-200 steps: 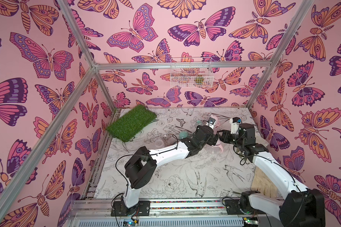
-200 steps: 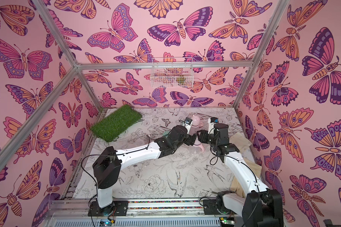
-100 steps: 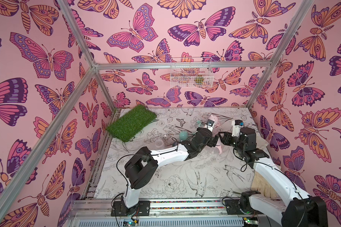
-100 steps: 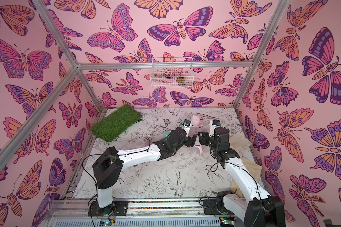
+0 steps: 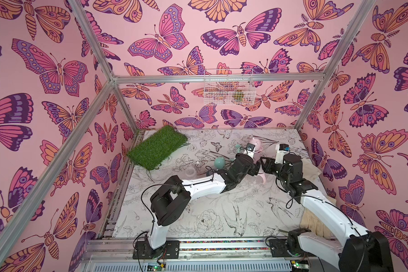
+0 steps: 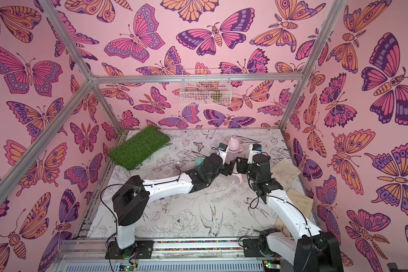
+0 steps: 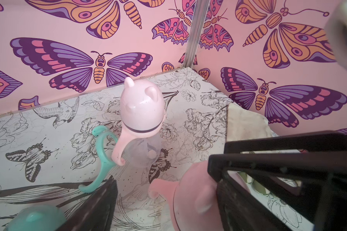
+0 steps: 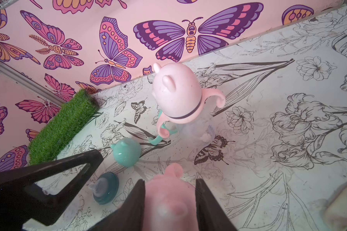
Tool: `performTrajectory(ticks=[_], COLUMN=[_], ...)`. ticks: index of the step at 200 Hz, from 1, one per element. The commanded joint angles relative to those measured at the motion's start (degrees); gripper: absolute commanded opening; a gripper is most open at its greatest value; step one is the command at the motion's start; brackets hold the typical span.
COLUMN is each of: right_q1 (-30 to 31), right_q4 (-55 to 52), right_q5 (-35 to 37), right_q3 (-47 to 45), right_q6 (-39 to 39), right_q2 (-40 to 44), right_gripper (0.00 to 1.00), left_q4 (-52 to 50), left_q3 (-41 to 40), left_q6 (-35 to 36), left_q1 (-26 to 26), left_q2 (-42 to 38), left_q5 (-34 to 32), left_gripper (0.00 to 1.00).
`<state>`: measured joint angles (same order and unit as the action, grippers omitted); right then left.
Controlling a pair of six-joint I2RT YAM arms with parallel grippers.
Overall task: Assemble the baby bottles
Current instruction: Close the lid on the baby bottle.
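One of the baby bottles stands assembled near the back wall, with a pale pink eared cap and pink handles; it shows in both top views. My right gripper is shut on the pink eared cap of a second bottle, one finger on each side. Its pink handle hangs below the jaws. My left gripper is open around that same pink top, and one finger stands clear of it. The two grippers meet mid-table.
A teal eared cap, a teal nipple collar and a teal handled ring lie loose on the table. A clear bottle body stands to the left. There is a grass mat at back left, beige cloths on the right and a wire basket on the back wall.
Both grippers have stayed in place over the pink-capped bottle. Their jaws have narrowed, and the right jaws now press the cap.
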<state>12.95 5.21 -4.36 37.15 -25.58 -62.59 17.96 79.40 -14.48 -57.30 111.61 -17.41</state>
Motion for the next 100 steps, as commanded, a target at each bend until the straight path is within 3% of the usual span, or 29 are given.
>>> performTrajectory(ticks=[1,100], right_q1=[1.04,2.34], right_q4=[-11.19,-12.38], right_q5=[1.52,3.08], right_q3=[-3.33,-5.59], right_q6=[0.36,-1.22], right_q2=[-2.82,-5.12], right_gripper=[0.41,0.38], left_q4=[-7.37,-3.72], left_q3=[-4.05,-11.79], left_q6=[-0.17,-3.10], left_q1=[-0.10,-0.23], left_q2=[3.96,4.57], left_q5=[2.01,3.17], left_gripper=[0.77,0.72])
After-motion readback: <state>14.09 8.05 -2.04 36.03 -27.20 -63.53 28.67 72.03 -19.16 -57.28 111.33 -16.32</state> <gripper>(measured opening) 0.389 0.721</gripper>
